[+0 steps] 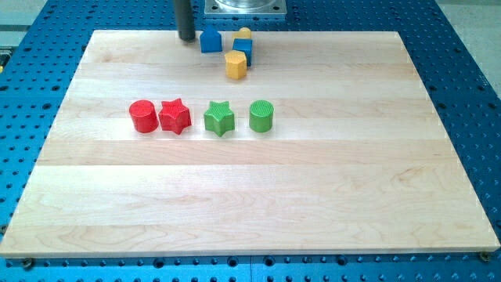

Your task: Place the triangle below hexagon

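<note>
My tip (186,38) rests on the board near the view's top edge. It stands just left of a blue block with a pointed top, seemingly the triangle (210,41), with a small gap between them. The yellow hexagon (236,65) lies to the right of and below the triangle. A blue cube (243,48) touches the hexagon's upper right. A small yellow block (244,33) sits just behind the cube; its shape is unclear.
A row of blocks crosses the middle of the wooden board (250,196): red cylinder (142,116), red star (174,117), green star (219,119), green cylinder (261,116). A metal arm base (244,6) stands at the top edge. A blue perforated table surrounds the board.
</note>
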